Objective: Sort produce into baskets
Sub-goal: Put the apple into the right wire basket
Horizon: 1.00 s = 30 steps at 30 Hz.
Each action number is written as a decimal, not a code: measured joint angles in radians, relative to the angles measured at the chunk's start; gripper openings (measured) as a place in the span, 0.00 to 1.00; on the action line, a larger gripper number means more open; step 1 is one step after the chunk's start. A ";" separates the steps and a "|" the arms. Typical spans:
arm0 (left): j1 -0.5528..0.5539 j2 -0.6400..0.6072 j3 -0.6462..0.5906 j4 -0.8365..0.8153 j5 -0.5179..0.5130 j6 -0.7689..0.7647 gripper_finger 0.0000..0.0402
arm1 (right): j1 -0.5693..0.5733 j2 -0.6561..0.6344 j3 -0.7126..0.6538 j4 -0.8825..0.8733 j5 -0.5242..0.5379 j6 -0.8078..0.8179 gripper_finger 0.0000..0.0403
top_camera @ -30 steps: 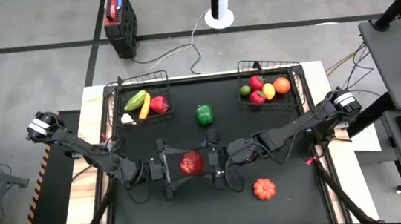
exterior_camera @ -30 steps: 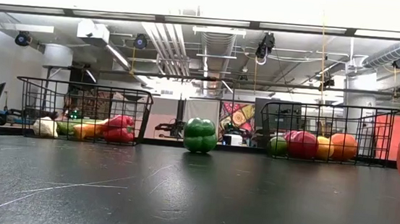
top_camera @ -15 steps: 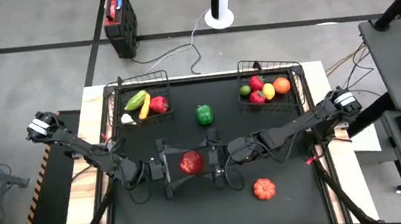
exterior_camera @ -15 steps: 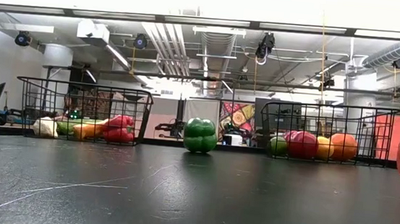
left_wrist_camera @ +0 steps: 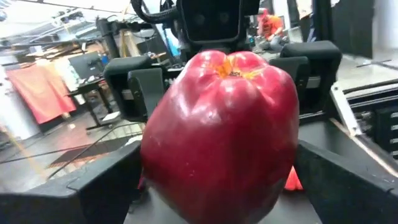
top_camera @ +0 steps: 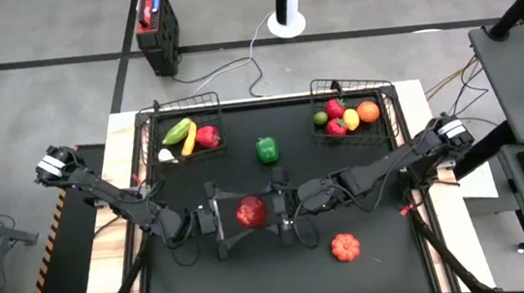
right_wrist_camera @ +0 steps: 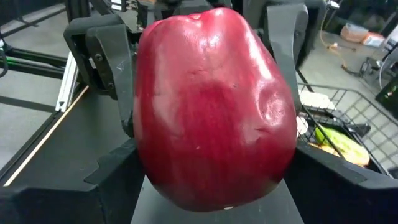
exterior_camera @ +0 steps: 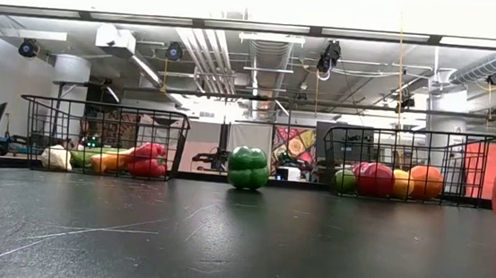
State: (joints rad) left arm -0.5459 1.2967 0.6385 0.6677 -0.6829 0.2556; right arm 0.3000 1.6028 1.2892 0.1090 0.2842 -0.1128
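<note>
step: a handover of the red apple point(top_camera: 250, 212) at the middle of the tabletop point(top_camera: 391, 260), the two grippers meeting nose to nose over it.
red apple: lifted between both grippers, stem end toward the left arm's camera; it fills both wrist views.
left gripper point(top_camera: 223, 218): fingers spread wide either side of the apple; released or about to be, by my reading.
right gripper point(top_camera: 281, 211): fingers flank the apple from the other side; i cannot tell whether they are clamped on it yet.
how to do it well: let the right gripper seat firmly on the apple's broad flanks before the left backs straight off; pull away along the arm's line so no finger drags the smooth skin.
risk: the glossy, rounded body could slip or roll if both let go together.
baskets: left basket point(top_camera: 154, 136) holds vegetables, right basket point(top_camera: 390, 113) holds fruit.
still loose: green pepper point(top_camera: 266, 149) between the baskets, orange pumpkin point(top_camera: 345, 247) near the front.
</note>
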 joint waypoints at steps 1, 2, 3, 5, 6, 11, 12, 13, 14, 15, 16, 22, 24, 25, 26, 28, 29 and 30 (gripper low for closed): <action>-0.003 -0.001 0.001 -0.006 -0.015 0.006 0.96 | 0.000 -0.007 0.000 -0.015 0.002 0.010 0.80; -0.007 -0.002 0.001 -0.016 -0.035 0.016 0.97 | -0.001 -0.013 0.000 -0.032 0.002 0.021 0.80; -0.010 -0.005 0.002 -0.033 -0.059 0.025 0.97 | -0.004 -0.024 0.002 -0.047 0.003 0.036 0.80; -0.015 -0.014 0.010 -0.091 -0.120 0.027 0.97 | -0.007 -0.053 0.003 -0.104 0.004 0.073 0.80; -0.016 -0.021 0.021 -0.121 -0.144 0.021 0.97 | -0.012 -0.067 0.003 -0.134 0.004 0.092 0.80; -0.024 -0.036 0.075 -0.323 -0.207 -0.053 0.97 | -0.039 -0.142 0.003 -0.319 0.029 0.202 0.81; -0.024 -0.037 0.090 -0.364 -0.213 -0.077 0.97 | -0.051 -0.162 0.003 -0.369 0.053 0.229 0.81; -0.025 -0.037 0.108 -0.401 -0.213 -0.100 0.97 | -0.065 -0.179 0.003 -0.420 0.081 0.263 0.81; -0.025 -0.038 0.126 -0.444 -0.215 -0.127 0.97 | -0.081 -0.193 0.012 -0.488 0.107 0.302 0.81; -0.026 -0.039 0.142 -0.491 -0.216 -0.156 0.97 | -0.101 -0.202 0.025 -0.571 0.134 0.349 0.81; -0.026 -0.039 0.158 -0.537 -0.216 -0.184 0.97 | -0.123 -0.207 0.042 -0.655 0.155 0.401 0.81; -0.030 -0.039 0.240 -0.754 -0.216 -0.322 0.97 | -0.305 -0.205 0.159 -1.093 0.188 0.665 0.81; -0.030 -0.039 0.247 -0.762 -0.216 -0.329 0.97 | -0.383 -0.195 0.188 -1.209 0.188 0.716 0.81; -0.029 -0.039 0.248 -0.762 -0.216 -0.329 0.97 | -0.424 -0.190 0.197 -1.260 0.183 0.731 0.81; -0.030 -0.039 0.249 -0.762 -0.216 -0.329 0.97 | -0.464 -0.188 0.201 -1.293 0.175 0.742 0.81; -0.030 -0.039 0.249 -0.766 -0.216 -0.333 0.97 | -0.552 -0.187 0.202 -1.348 0.134 0.749 0.81; -0.030 -0.039 0.249 -0.770 -0.217 -0.338 0.97 | -0.597 -0.188 0.200 -1.363 0.104 0.749 0.81; -0.030 -0.039 0.248 -0.774 -0.220 -0.345 0.97 | -0.639 -0.189 0.195 -1.373 0.070 0.748 0.81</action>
State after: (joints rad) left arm -0.5755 1.2578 0.8869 -0.1063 -0.9030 -0.0899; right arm -0.3394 1.4139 1.4843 -1.2636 0.3547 0.6356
